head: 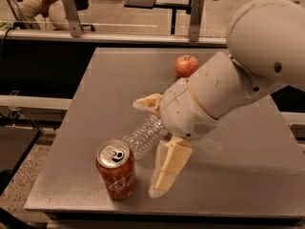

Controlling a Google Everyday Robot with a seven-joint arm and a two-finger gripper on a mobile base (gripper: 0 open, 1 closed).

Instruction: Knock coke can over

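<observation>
The coke can (pixel 116 171), red with white script and a silver top, stands upright near the front left of the grey table (pixel 95 89). My gripper (pixel 145 148) hangs just right of the can, open. One cream finger (pixel 167 168) hangs down above the table beside the can, a small gap apart from it. The other finger (pixel 148 103) sits farther back. A clear plastic water bottle (pixel 141 136) lies on its side between the fingers, its far end hidden by my wrist.
A red apple (pixel 186 65) sits at the back of the table, partly behind my arm (pixel 248 61). The table's front edge (pixel 157 208) is close to the can. A rail with posts (pixel 71 18) runs behind the table.
</observation>
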